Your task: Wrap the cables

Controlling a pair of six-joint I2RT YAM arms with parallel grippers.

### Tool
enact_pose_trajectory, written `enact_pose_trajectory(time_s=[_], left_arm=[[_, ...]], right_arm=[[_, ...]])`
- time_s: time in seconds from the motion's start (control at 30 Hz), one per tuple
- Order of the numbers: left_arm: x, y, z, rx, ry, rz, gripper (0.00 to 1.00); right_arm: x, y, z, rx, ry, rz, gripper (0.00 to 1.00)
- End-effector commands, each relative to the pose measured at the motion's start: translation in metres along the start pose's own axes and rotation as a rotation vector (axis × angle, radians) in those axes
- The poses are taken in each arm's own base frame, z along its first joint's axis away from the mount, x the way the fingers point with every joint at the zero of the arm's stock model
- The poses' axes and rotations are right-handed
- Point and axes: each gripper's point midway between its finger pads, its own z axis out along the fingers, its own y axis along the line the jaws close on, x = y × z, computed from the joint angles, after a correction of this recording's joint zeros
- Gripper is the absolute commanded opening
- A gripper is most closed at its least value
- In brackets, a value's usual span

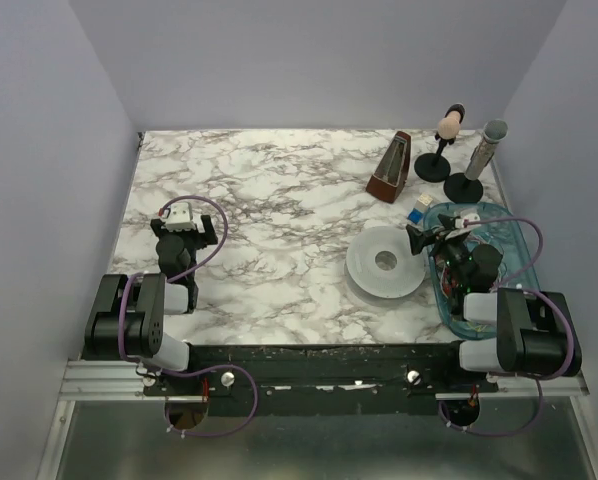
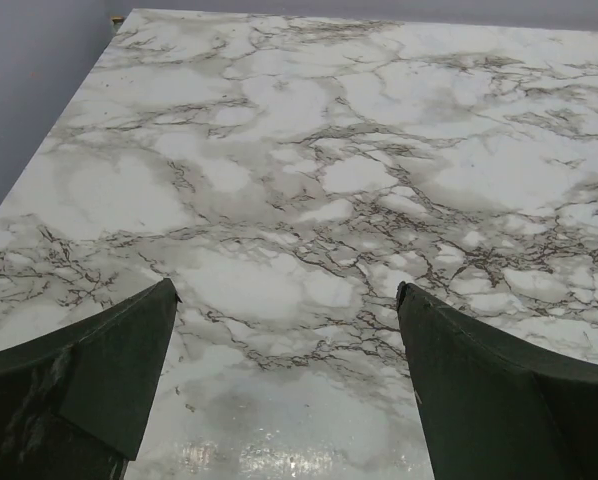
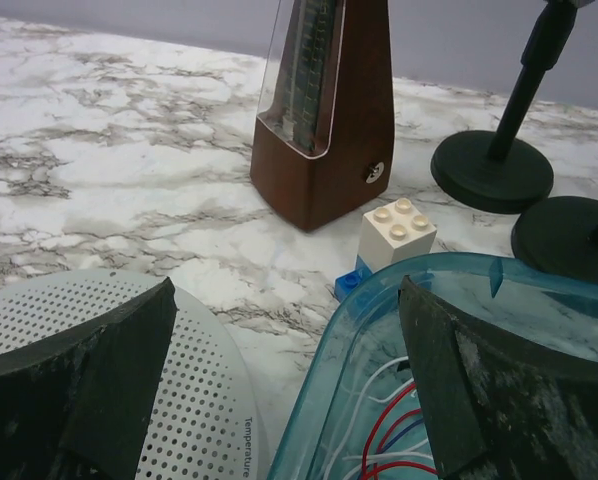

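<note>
The cables (image 3: 380,431) are thin red, white and blue wires lying tangled inside a clear blue tray (image 3: 335,332) at the right of the table. In the top view only small red bits of them (image 1: 447,276) show, under the right arm. My right gripper (image 3: 286,290) is open and empty. It hovers over the tray's left rim (image 1: 424,238), with one finger above the tray and the other above a white disc. My left gripper (image 2: 284,290) is open and empty above bare marble at the left (image 1: 187,232), far from the cables.
A white perforated disc (image 1: 384,262) lies just left of the tray (image 1: 519,240). A brown metronome (image 1: 390,168), a white-and-blue brick (image 1: 420,207) and two microphones on black stands (image 1: 437,160) (image 1: 466,180) stand at the back right. Walls enclose the table.
</note>
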Motion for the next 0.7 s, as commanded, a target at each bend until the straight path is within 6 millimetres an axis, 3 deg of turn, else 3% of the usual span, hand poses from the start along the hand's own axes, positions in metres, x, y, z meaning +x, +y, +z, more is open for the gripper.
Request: enact_pose_trajectory(time_s=[0.0,0.17,0.3,0.43,0.5,0.67], left_arm=[[-0.012,-0.001,0.004,-0.002,-0.034,0.004,0.99],[-0.012,-0.002,0.004,0.001,-0.034,0.004,0.99],[-0.020,-0.032,-0.012,0.207,-0.086,0.063,0.99],[-0.031,-0.032,-0.018,0.202,-0.111,0.050,0.99],[-0.043,-0.036,-0.014,0.223,-0.078,0.057,0.99],[-0.106,-0.060,-0.005,0.351,-0.082,0.080,0.99]], right_arm=[[-0.022,-0.005,-0.007,0.044,-0.083,-0.034,1.00],[-0.053,-0.003,-0.029,0.099,-0.163,-0.010,1.00],[-0.088,-0.010,-0.037,0.170,-0.144,0.077,1.00],[-0.111,0.002,-0.046,0.132,-0.083,0.076,1.00],[-0.115,0.006,-0.053,0.126,-0.040,0.081,1.00],[-0.139,-0.009,-0.075,0.292,-0.032,0.236,1.00]])
